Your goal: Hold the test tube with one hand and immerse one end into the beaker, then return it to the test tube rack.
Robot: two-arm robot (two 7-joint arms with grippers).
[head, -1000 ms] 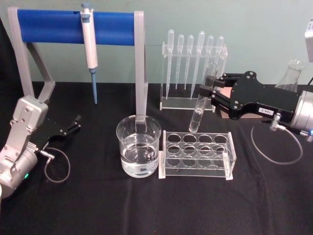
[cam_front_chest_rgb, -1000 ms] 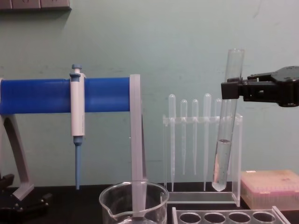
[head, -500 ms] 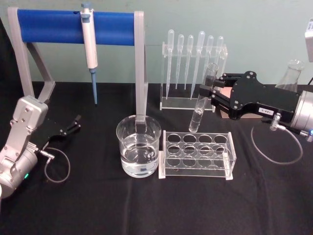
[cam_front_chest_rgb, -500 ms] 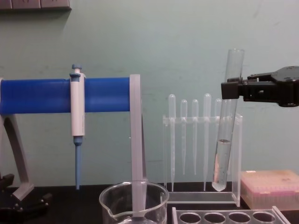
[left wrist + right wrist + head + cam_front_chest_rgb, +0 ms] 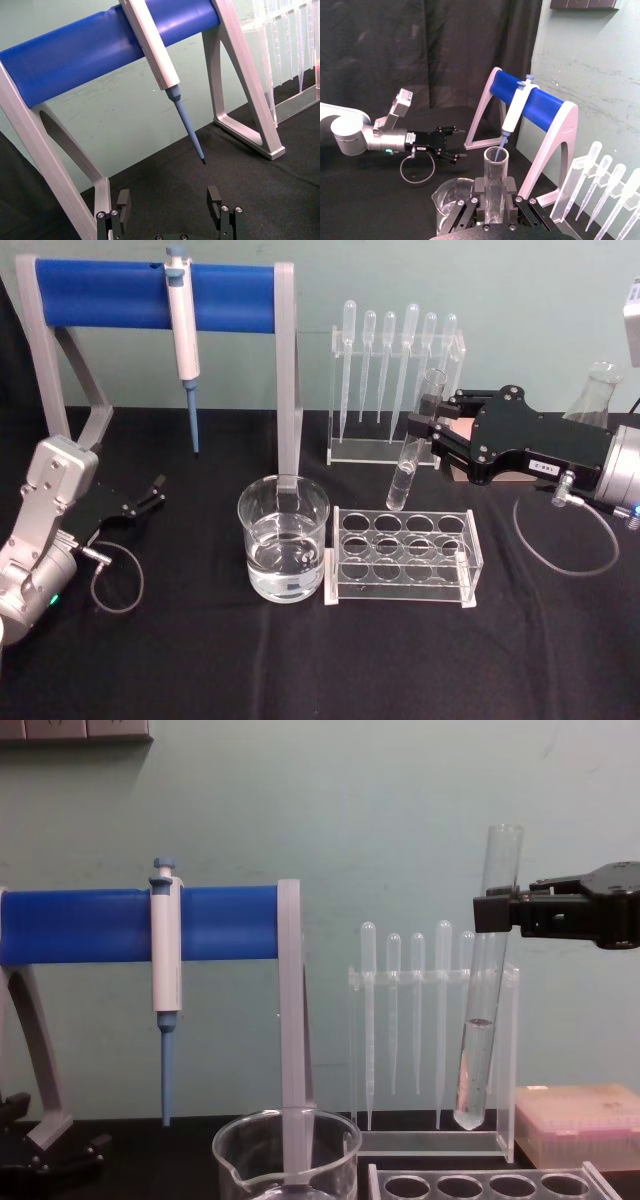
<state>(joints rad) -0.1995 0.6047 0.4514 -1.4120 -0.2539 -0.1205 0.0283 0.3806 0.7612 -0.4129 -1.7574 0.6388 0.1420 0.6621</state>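
The test tube (image 5: 478, 1060) hangs near-upright, mouth up, clamped by right gripper (image 5: 424, 427) fingers (image 5: 483, 913); left gripper (image 5: 153, 493) spread.

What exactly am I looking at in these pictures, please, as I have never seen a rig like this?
This is a two-armed robot working at a black table. One picture looks down from its head, one looks across from its chest, and two come from cameras on its wrists. The right gripper is shut on a glass test tube, holding it slightly tilted in the air behind the empty test tube rack. The tube has some liquid in its lower part. The left gripper rests open and low at the left. On the table stand a beaker of clear liquid, a stand of plastic pipettes, and a blue-barred frame with a micropipette hanging from it.
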